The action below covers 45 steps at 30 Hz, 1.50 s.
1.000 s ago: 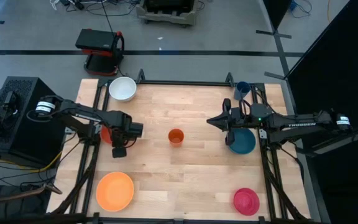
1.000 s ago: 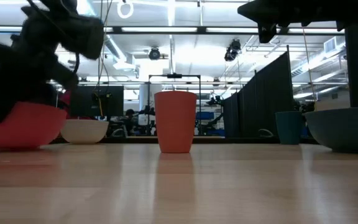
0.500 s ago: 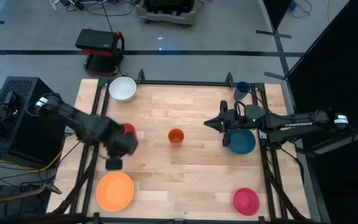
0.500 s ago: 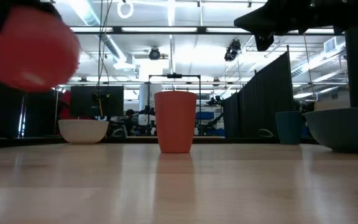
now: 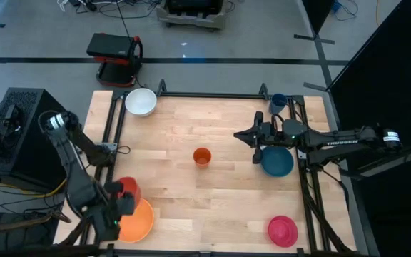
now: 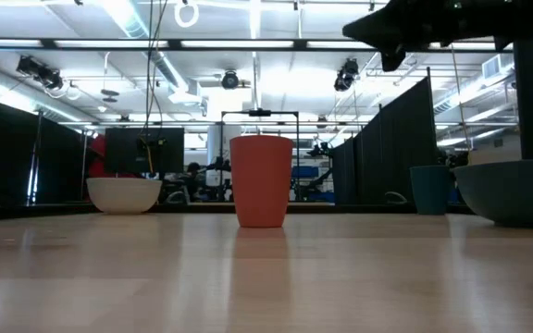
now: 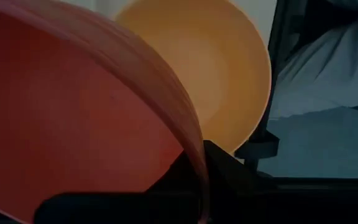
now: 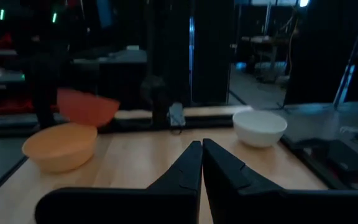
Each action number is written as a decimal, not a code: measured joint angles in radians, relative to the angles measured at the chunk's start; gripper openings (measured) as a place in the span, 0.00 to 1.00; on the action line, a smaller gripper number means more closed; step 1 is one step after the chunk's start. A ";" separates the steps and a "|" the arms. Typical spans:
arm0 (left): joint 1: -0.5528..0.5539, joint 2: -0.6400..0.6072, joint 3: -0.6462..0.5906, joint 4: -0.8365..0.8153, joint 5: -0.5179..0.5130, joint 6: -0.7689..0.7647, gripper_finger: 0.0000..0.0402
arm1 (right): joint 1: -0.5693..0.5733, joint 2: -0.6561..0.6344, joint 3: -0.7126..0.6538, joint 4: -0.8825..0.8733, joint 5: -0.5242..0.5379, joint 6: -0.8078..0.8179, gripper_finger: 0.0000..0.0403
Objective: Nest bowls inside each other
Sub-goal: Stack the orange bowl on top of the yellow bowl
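Observation:
My left gripper (image 5: pixel 118 203) is shut on a red bowl (image 5: pixel 125 191) near the table's near left corner. It holds the bowl just above an orange bowl (image 5: pixel 135 220) that rests on its base. In the right wrist view the red bowl (image 8: pixel 87 107) hangs tilted over the orange bowl (image 8: pixel 59 146). A white bowl (image 5: pixel 140 102) stands at the far left, a teal bowl (image 5: pixel 277 161) at the right and a magenta bowl (image 5: pixel 282 230) at the near right. My right gripper (image 5: pixel 237 135) hovers shut, level, beside the teal bowl. My left gripper grips the red bowl's rim (image 7: pixel 199 158), one finger inside the bowl and one outside. The fingers come from above, pointing steeply down. The bowl is lifted clear of the table and tilted, hanging over the orange bowl (image 7: pixel 219 68).
A small orange cup (image 5: pixel 202 156) stands upright at the table's middle, and a dark-blue cup (image 5: pixel 277 103) at the far right corner. A black frame runs along the table's left and right edges. Bare wood lies between the cup and the near edge.
My left gripper has lifted the red bowl off the table at the left side. It has swung the bowl toward the near edge, turning as it went, until it hangs over the orange bowl. The red bowl has left the low view.

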 joint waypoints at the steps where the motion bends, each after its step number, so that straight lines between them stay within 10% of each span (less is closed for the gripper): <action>1: -0.004 0.021 0.000 0.017 0.010 -0.001 0.00 | 0.000 0.000 0.000 0.013 0.000 -0.001 0.00; 23: -0.006 0.175 0.038 0.204 0.046 0.061 0.02 | 0.000 0.000 0.000 0.040 -0.004 0.002 0.00; 45: -0.005 0.192 0.035 0.198 -0.011 0.027 0.35 | 0.000 -0.001 0.000 0.039 -0.004 0.002 0.00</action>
